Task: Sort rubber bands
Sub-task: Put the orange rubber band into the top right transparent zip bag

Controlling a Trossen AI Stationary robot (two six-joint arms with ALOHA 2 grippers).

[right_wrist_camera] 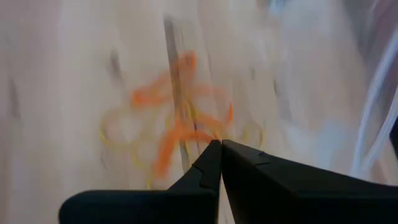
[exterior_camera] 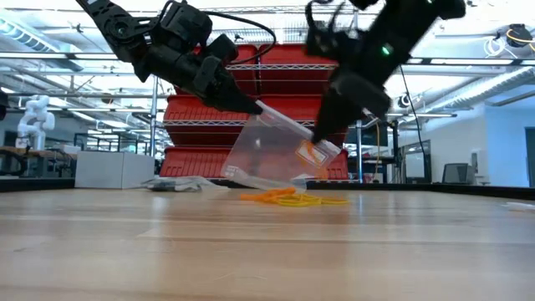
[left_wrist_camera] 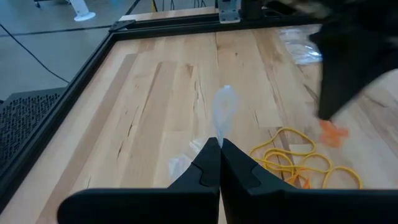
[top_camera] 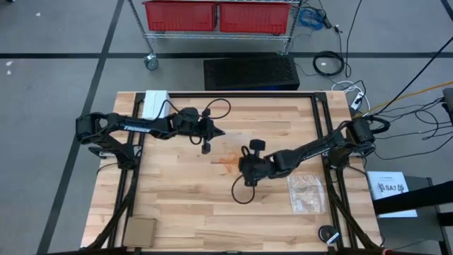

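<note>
A clear zip bag (exterior_camera: 266,150) hangs tilted between my two grippers over the middle of the table, its lower end close above the wood. My left gripper (exterior_camera: 253,106) is shut on the bag's upper left end. My right gripper (exterior_camera: 320,136) is shut at the bag's upper right end, with a small orange bunch of rubber bands (exterior_camera: 313,155) right under its fingertips. More rubber bands (exterior_camera: 288,198), yellow and orange, lie loose on the table below the bag, and the left wrist view shows these rubber bands (left_wrist_camera: 298,160) too. My left gripper pinches the bag's thin upper edge (left_wrist_camera: 222,127) between its two fingertips, slanting down from the table's left. The bag hangs below and ahead of the fingers, slack. My right gripper is shut just above the orange bunch (left_wrist_camera: 333,132), slanting down from the right. The bunch hangs clear of the table against the bag's upper right end. Whether the fingers touch the bag, I cannot tell.
A second clear bag (top_camera: 306,193) lies flat near the table's right rail. A white box (top_camera: 156,99) sits at the far left corner, a brown card (top_camera: 139,230) at the near left, and a round black piece (top_camera: 329,234) at the near right. Black frame rails (top_camera: 322,127) border the table.
</note>
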